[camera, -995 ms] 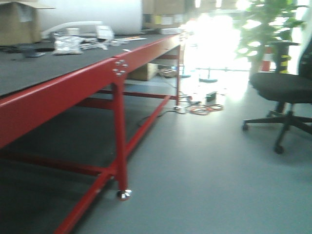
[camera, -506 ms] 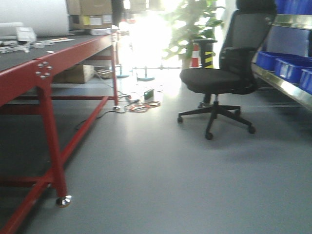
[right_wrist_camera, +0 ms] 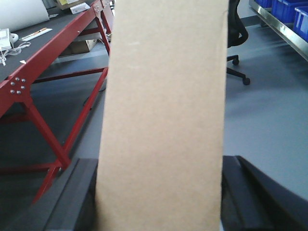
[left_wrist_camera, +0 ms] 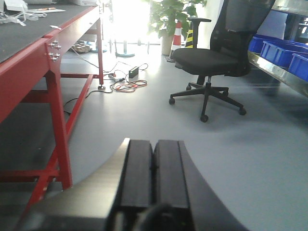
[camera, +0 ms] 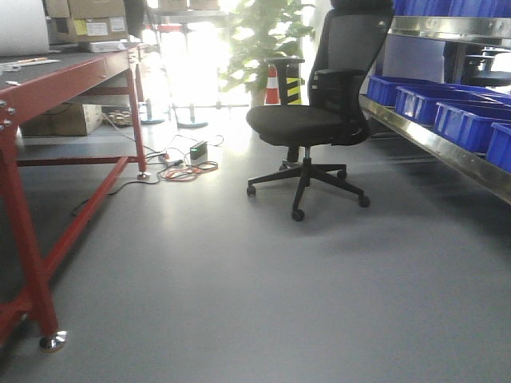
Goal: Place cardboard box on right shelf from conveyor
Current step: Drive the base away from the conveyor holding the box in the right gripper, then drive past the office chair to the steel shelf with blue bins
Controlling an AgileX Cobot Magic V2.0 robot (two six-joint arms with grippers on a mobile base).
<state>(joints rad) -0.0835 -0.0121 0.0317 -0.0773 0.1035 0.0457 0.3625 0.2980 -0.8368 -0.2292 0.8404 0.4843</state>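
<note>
Plainly, the right claw [right_wrist_camera: 159, 166] was clamped on the box [right_wrist_camera: 163, 110]. The tan slab stood upright between its two dark fingers [right_wrist_camera: 79, 192], one long edge against each, and it filled the middle of the wrist view from top to bottom. Both ends ran out of the picture, so I could not see how far it reached past the claw. It was up in the air, with grey floor [right_wrist_camera: 269, 120] showing behind it on the right and the red table [right_wrist_camera: 53, 53] behind it on the left.

The left claw [left_wrist_camera: 154, 173] was shut with nothing in it. Its two black pads [left_wrist_camera: 137, 173] were pressed flat together along one thin seam, pointing out over the bare floor.

Off to the right ran the shelf [camera: 431, 144], a long steel lip with blue bins [camera: 459, 120] sitting on it, well apart from the box. A black chair [camera: 319, 96] stood on the floor just beside that shelf. Farther back, near the bright doorway, were a plant [camera: 263, 40] and a striped cone [camera: 273, 84]. A tangle of cables [camera: 184, 171] lay on the floor near the far leg of the table.
</note>
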